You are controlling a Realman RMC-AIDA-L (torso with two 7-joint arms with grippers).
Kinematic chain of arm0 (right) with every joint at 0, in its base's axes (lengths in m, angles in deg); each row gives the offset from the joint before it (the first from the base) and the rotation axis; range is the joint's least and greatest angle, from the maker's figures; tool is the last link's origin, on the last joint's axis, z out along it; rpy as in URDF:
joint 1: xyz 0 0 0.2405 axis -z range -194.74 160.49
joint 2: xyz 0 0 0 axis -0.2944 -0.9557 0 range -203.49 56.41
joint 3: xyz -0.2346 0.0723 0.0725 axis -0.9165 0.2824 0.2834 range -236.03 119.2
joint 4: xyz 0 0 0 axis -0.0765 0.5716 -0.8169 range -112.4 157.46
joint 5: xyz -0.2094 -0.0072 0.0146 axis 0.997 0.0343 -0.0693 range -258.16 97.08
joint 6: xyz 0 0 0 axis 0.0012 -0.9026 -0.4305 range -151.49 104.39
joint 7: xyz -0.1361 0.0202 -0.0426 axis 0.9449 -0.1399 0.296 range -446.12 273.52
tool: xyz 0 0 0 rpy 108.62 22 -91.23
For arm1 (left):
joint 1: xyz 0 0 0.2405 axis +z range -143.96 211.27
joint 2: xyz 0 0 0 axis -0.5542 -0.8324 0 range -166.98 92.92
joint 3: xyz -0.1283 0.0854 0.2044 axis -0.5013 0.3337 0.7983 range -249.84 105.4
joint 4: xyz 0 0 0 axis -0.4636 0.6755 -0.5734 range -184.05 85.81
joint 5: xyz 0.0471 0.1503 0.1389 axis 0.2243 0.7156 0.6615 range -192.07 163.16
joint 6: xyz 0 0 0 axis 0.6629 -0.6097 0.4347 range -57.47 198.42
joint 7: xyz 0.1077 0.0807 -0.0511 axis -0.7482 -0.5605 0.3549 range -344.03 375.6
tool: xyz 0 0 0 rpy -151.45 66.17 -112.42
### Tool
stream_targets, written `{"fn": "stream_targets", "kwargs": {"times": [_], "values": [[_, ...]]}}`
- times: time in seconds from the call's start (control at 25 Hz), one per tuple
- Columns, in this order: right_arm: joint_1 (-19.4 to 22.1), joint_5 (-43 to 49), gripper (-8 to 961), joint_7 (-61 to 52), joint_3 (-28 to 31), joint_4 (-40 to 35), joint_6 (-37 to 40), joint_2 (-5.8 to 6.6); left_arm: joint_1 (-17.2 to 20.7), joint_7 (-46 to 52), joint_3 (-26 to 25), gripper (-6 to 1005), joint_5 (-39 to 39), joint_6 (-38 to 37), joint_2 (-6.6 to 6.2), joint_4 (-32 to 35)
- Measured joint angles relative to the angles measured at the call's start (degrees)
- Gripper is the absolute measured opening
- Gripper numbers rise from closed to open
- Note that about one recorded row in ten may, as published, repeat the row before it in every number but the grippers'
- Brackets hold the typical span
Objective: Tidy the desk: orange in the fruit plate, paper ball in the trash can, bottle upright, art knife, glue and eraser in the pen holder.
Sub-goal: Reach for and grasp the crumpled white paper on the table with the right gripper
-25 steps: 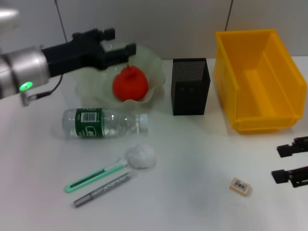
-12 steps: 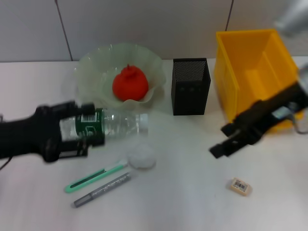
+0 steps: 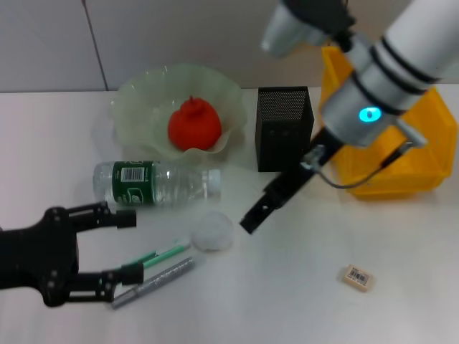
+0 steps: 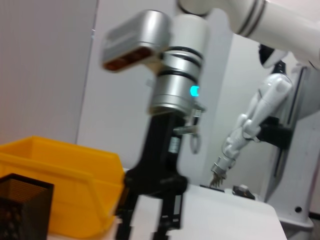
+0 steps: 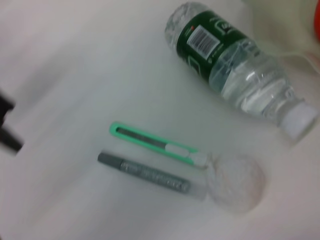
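The orange (image 3: pixel 193 123) lies in the fruit plate (image 3: pixel 143 100) at the back left. The bottle (image 3: pixel 154 183) lies on its side in front of the plate, also in the right wrist view (image 5: pixel 235 80). The paper ball (image 3: pixel 210 231), art knife (image 3: pixel 166 252) and glue (image 3: pixel 161 276) lie close together; all show in the right wrist view: paper ball (image 5: pixel 236 182), art knife (image 5: pixel 150 142), glue (image 5: pixel 145 174). My left gripper (image 3: pixel 122 247) is open at the near ends of knife and glue. My right gripper (image 3: pixel 249 223) hangs open just right of the paper ball. The eraser (image 3: pixel 358 276) lies front right.
The pen holder (image 3: pixel 284 127) stands behind the right gripper, with the trash can (image 3: pixel 391 179) to its right, partly hidden by the right arm. The left wrist view shows the right gripper (image 4: pixel 147 225), the trash can (image 4: pixel 65 175) and the pen holder (image 4: pixel 20 205).
My left arm has left the fruit plate and come down to the front left by the knife and glue. My right arm has swung from the right edge to the desk's middle, beside the paper ball.
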Motion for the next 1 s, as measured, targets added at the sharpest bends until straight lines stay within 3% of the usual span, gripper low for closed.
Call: {"fn": "stream_targets", "kwargs": {"times": [0.48, 0.76, 1.0], "values": [[-4.1, -2.9, 700, -3.3, -11.3, 10.7, -15.8, -0.72, 2.4, -3.0, 1.0, 811, 1.3, 0.6, -0.01, -0.4], [-4.6, -11.1, 698, -4.2, -21.9, 12.0, -20.8, -0.74, 2.9, -3.3, 1.0, 810, 1.3, 0.9, 0.23, -0.4], [-4.7, -12.1, 695, -7.8, -29.5, 11.7, -25.6, -0.74, 3.2, -3.3, 1.1, 810, 1.3, 1.7, 0.42, -0.5]]}}
